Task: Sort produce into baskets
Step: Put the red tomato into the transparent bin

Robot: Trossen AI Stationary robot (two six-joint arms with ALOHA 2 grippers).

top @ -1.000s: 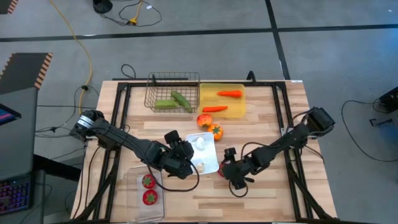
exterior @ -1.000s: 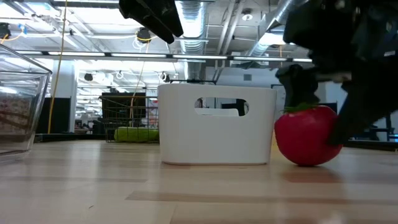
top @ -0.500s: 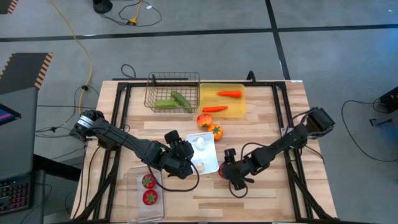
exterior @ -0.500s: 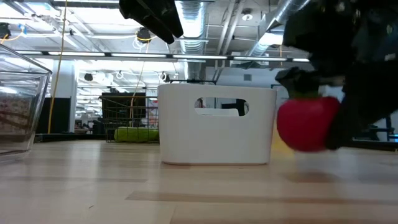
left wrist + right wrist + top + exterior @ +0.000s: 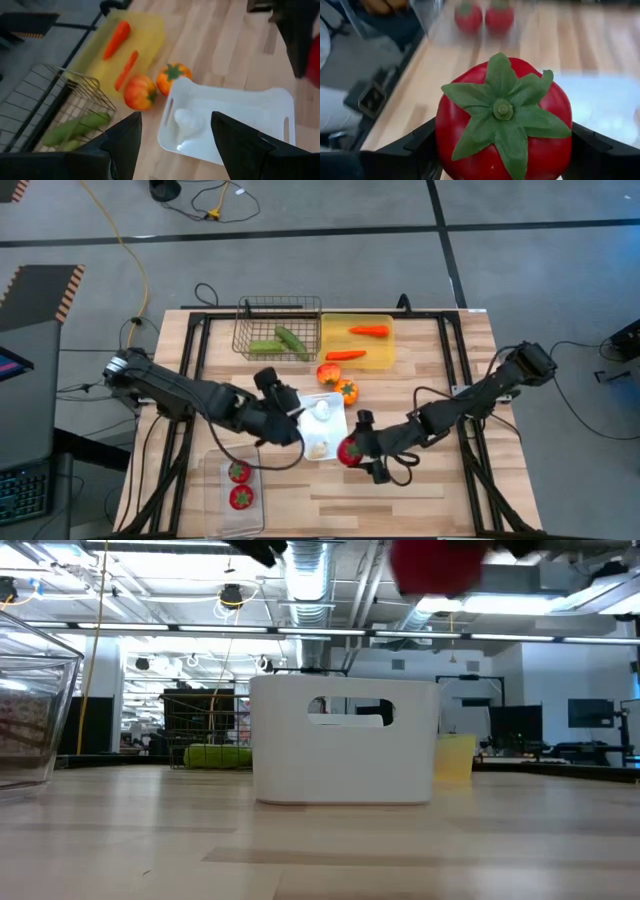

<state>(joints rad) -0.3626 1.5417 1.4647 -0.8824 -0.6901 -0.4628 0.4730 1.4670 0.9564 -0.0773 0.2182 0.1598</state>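
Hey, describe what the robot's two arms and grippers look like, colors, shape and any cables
Both arms are black, slim and jointed, with looping black cables along them. The left gripper and the right gripper each end in two flat, matte black fingers.

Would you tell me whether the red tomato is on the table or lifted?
Lifted: the right gripper holds the tomato, which hangs high above the wood in the low view.

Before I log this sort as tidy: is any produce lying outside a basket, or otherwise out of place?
Yes. Two orange-red peppers sit loose on the bare table, between the yellow tray and the white tray, in no container. One red tomato is off the table too, held in the right gripper.
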